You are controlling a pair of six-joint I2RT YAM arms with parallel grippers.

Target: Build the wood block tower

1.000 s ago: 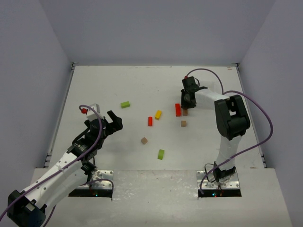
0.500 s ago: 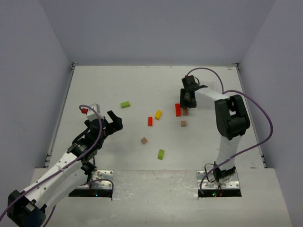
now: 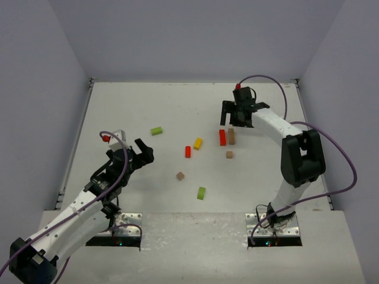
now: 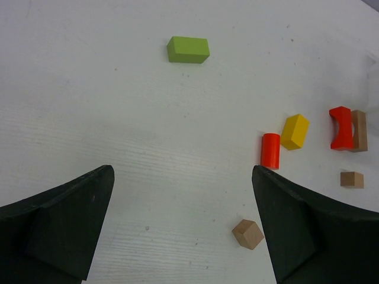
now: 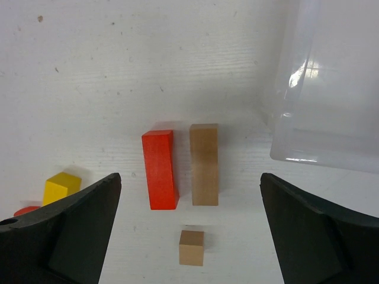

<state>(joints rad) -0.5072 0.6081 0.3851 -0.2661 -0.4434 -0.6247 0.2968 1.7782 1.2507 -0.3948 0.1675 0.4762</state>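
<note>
The wood blocks all rest singly on the white table. A red block (image 3: 222,137) (image 5: 160,169) and a plain brown bar (image 3: 231,136) (image 5: 204,164) lie side by side with a narrow gap between them. A brown cube (image 3: 229,154) (image 5: 192,247) sits just in front of them. My right gripper (image 3: 237,118) (image 5: 189,177) hovers behind this pair, open and holding nothing. A yellow block (image 3: 198,142), a red cylinder (image 3: 188,151), two green blocks (image 3: 156,131) (image 3: 201,193) and another brown cube (image 3: 180,176) (image 4: 247,234) are scattered mid-table. My left gripper (image 3: 142,152) (image 4: 182,171) stays open at the left.
A clear plastic tray (image 5: 325,89) fills the upper right of the right wrist view, close beside the brown bar. White walls enclose the table (image 3: 177,100) on three sides. Both arm bases sit at the near edge.
The right gripper opened and let go of the brown bar, then rose straight up. The bar now lies beside the red block. The left arm has not moved.
</note>
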